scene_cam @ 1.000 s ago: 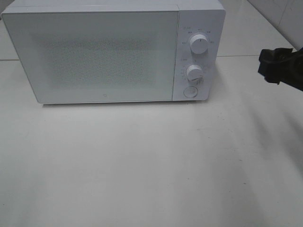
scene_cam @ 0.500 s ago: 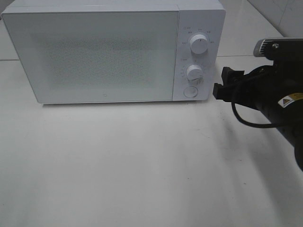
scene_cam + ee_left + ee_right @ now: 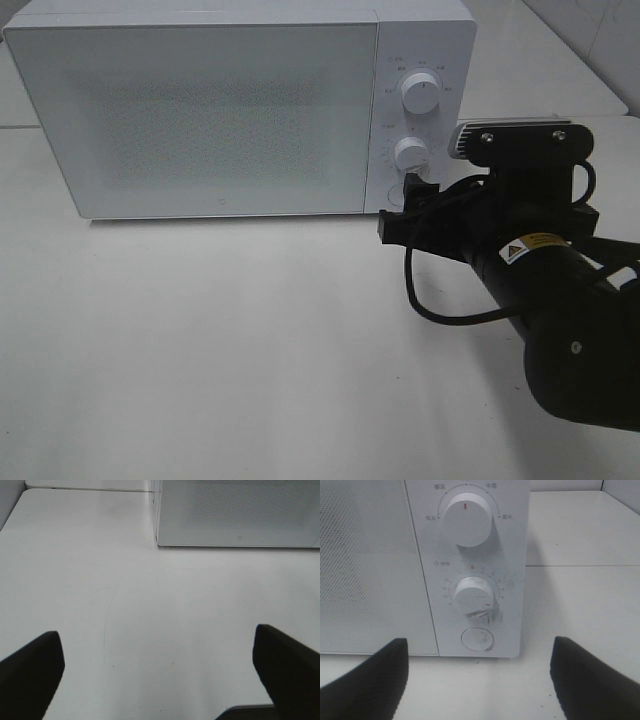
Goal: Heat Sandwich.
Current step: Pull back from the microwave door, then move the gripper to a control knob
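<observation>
Straight ahead of the right gripper (image 3: 479,652), jaws spread and empty — the round button (image 3: 477,639) on the microwave (image 3: 200,110); that arm just swung in. Left gripper (image 3: 160,670) gapes too. Sandwich unseen, perhaps inside.

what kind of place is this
Likely a robot test bench staged as a kitchen, not a real one: a white microwave on a plain white table, and the black right gripper near its controls.

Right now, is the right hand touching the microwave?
Cannot tell. High view: right hand overlaps the microwave panel; wrist view shows no clear gap.
</observation>
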Controlling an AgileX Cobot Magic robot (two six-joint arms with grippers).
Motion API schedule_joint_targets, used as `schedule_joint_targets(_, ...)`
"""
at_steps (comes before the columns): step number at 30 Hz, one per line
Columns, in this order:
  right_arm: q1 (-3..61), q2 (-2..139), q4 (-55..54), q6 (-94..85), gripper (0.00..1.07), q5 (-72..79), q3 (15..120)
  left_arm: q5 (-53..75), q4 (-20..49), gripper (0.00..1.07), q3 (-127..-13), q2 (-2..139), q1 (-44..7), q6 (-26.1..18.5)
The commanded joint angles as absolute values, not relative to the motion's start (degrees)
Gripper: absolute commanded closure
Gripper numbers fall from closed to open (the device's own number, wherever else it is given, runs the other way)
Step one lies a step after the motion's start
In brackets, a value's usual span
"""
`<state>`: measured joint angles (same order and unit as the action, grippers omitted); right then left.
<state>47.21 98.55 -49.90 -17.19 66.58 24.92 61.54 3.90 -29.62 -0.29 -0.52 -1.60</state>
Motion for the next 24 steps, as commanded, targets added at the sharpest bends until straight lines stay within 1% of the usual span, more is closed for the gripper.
schedule_joint_targets(1,48.24,99.52,-50.19,-18.16,0.31,67.09,26.41,61.31,3.95,0.1,-29.51,-1.66,-0.23,-1.2)
schedule_joint_targets(16,48.01,99.81,-50.02,-17.88,0.31,68.07,26.81,61.31,3.95,0.1,-29.51,-1.66,-0.23,-1.2)
schedule_joint_targets(24,47.5,106.4,-49.73,-17.65,0.31,70.53,31.05,61.31,3.95,0.1,-29.51,-1.66,-0.23,-1.2)
